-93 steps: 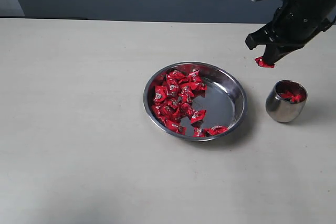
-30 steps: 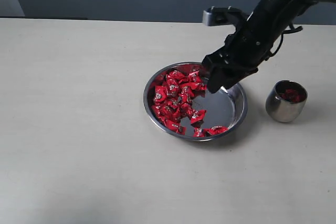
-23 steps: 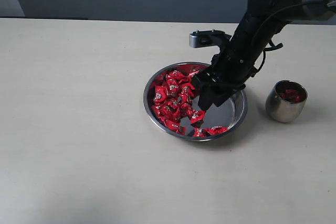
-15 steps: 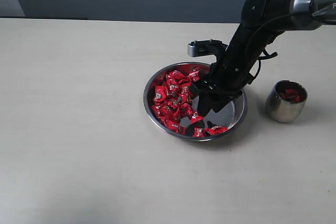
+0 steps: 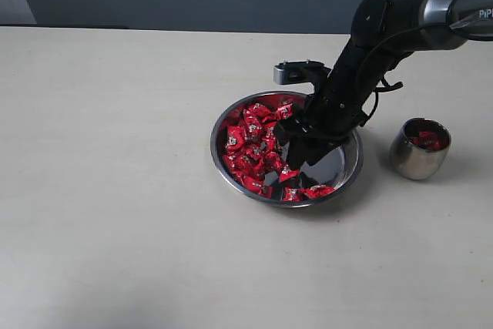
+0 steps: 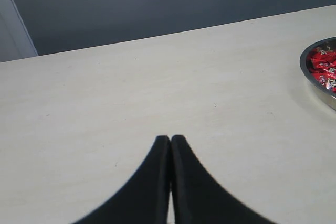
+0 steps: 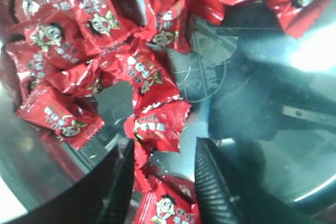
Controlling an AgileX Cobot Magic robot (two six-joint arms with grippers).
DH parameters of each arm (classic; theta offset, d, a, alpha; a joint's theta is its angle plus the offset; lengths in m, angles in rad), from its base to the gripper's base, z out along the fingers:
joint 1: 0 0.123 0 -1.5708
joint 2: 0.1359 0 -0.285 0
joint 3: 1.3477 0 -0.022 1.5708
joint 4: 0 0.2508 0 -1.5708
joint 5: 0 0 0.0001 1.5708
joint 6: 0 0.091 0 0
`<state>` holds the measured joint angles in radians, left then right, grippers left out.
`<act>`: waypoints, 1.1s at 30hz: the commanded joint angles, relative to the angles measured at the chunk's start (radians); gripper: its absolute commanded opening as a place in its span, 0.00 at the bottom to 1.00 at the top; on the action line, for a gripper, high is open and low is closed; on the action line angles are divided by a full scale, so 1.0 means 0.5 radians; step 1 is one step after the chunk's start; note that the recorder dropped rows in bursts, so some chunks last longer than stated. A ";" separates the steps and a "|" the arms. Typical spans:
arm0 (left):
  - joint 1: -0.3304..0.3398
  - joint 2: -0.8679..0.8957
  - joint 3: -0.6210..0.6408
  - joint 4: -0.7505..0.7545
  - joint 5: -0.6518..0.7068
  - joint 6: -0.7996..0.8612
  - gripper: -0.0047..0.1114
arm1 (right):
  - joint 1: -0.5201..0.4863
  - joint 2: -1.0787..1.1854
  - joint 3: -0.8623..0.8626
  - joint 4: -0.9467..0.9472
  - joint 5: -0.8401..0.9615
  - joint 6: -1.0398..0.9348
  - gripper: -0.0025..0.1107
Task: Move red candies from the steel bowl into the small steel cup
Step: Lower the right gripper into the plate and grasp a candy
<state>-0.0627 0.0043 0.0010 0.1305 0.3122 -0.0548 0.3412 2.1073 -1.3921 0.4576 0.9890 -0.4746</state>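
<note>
The steel bowl (image 5: 337,161) sits mid-table with a pile of red candies (image 5: 250,140) on its left side and a few at its front. My right gripper (image 5: 297,156) reaches down into the bowl beside the pile. In the right wrist view my right gripper (image 7: 165,148) is open, its fingers standing either side of one red candy (image 7: 168,205), with another candy (image 7: 156,127) just past the tips. The small steel cup (image 5: 416,159) stands right of the bowl with red candies inside. My left gripper (image 6: 170,139) is shut and empty over bare table.
The bowl's rim (image 6: 304,69) and some candies (image 6: 323,64) show at the edge of the left wrist view. A dark wall runs behind the pale table (image 5: 115,190). The right arm (image 5: 385,28) slants over the bowl's back right.
My right gripper dropped a candy over the cup, swung left and came down into the bowl beside the pile. Its jaws have narrowed slightly in the last moment. The left gripper stays put.
</note>
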 commanded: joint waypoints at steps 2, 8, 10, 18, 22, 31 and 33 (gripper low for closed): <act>-0.021 -0.009 -0.002 0.003 -0.011 -0.011 0.04 | -0.002 -0.005 0.002 0.015 -0.017 -0.006 0.34; -0.021 -0.009 -0.002 0.003 -0.011 -0.011 0.04 | -0.002 -0.005 0.002 0.045 -0.025 -0.009 0.34; -0.021 -0.009 -0.002 0.003 -0.011 -0.011 0.04 | -0.002 -0.005 0.002 0.044 -0.033 -0.009 0.34; -0.021 -0.009 -0.002 0.003 -0.011 -0.011 0.04 | -0.002 0.057 0.002 0.049 -0.042 -0.009 0.34; -0.021 -0.009 -0.002 0.003 -0.011 -0.011 0.04 | -0.002 0.065 0.002 0.049 -0.055 -0.009 0.34; -0.021 -0.009 -0.002 0.003 -0.011 -0.011 0.04 | -0.002 0.065 0.002 0.049 -0.071 -0.041 0.18; -0.021 -0.009 -0.002 0.003 -0.011 -0.011 0.04 | -0.002 0.065 0.002 0.053 -0.071 -0.050 0.07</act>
<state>-0.0627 0.0043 0.0010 0.1305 0.3122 -0.0548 0.3412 2.1400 -1.3921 0.4806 0.9623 -0.4838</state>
